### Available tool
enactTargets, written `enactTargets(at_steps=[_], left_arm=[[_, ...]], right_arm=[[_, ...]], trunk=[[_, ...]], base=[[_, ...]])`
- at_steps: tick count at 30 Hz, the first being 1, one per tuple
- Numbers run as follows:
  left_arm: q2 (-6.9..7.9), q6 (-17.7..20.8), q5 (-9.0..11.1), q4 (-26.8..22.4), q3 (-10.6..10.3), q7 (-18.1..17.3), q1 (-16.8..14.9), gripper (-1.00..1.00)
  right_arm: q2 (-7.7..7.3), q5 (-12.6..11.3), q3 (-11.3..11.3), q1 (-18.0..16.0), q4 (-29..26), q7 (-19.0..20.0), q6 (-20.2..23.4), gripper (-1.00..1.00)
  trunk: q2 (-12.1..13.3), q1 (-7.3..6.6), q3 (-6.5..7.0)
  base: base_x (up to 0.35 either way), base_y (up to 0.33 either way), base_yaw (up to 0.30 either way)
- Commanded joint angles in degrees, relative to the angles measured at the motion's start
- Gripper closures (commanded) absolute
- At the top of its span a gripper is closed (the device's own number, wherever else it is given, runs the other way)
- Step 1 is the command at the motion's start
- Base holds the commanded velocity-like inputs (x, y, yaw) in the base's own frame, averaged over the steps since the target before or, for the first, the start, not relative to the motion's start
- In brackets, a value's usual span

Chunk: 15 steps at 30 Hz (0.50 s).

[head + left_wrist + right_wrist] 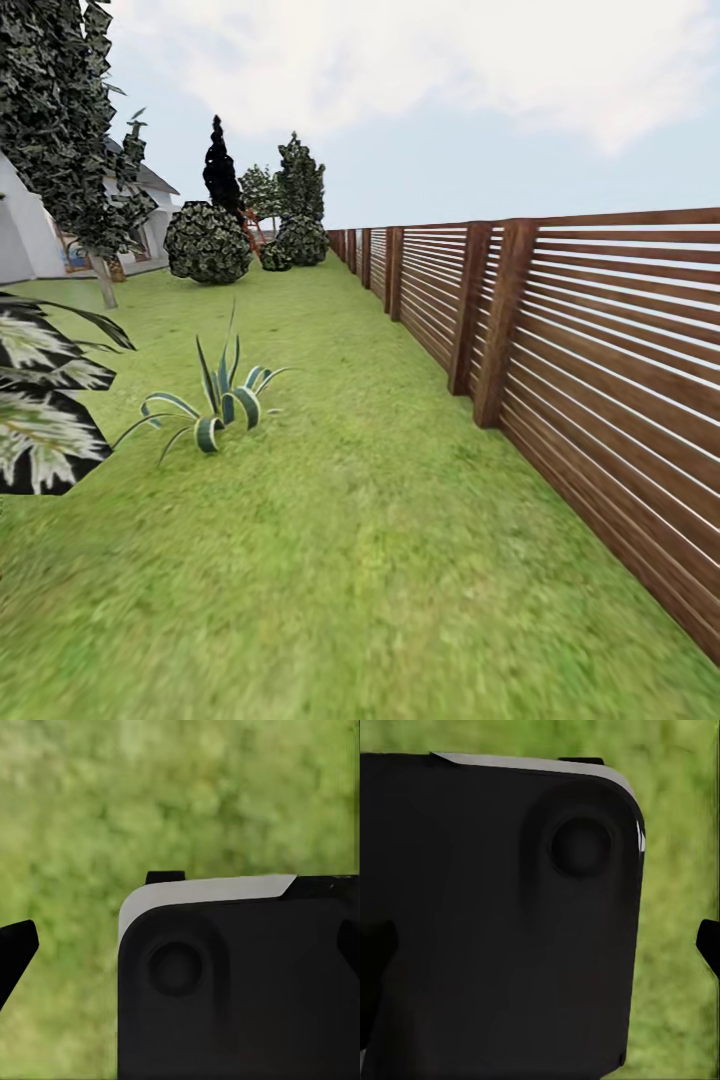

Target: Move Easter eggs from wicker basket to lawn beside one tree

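Risk: base clips dark brown slatted wooden fence (600, 350) at 3 o'clock w/ mottled green lawn (340, 560) ahead; pincer states can't tell.

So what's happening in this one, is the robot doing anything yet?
Nothing is being handled. The head view looks along the lawn beside a brown slat fence, with a striped spiky plant ahead and a pale-trunked tree further off. Both wrist views look down on grass past dark robot housing.
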Motion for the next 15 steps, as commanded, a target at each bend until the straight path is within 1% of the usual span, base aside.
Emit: enactTargets(at_steps=[1, 5, 15], left_arm=[[0.00, -0.20, -0.04, 0.06, 0.01, 0.01, -0.04, -1.00], [0.00, -0.20, -0.04, 0.06, 0.01, 0.01, -0.04, -1.00], [0.00, -0.20, -0.04, 0.06, 0.01, 0.01, -0.04, -1.00]], right_arm=[[0.00, 0.01, 0.04, -0.01, 0.00, -0.01, -0.15, -1.00], [0.00, 0.01, 0.02, -0.01, 0.00, -0.01, -0.15, -1.00], [0.00, 0.01, 0.04, -0.01, 0.00, -0.01, -0.15, -1.00]], trunk=[[-0.02, 0.03, -0.05], [-0.02, 0.03, -0.05], [-0.02, 0.03, -0.05]], base=[[0.315, -0.140, 0.128], [0.315, -0.131, 0.073], [0.315, -0.099, 0.020]])
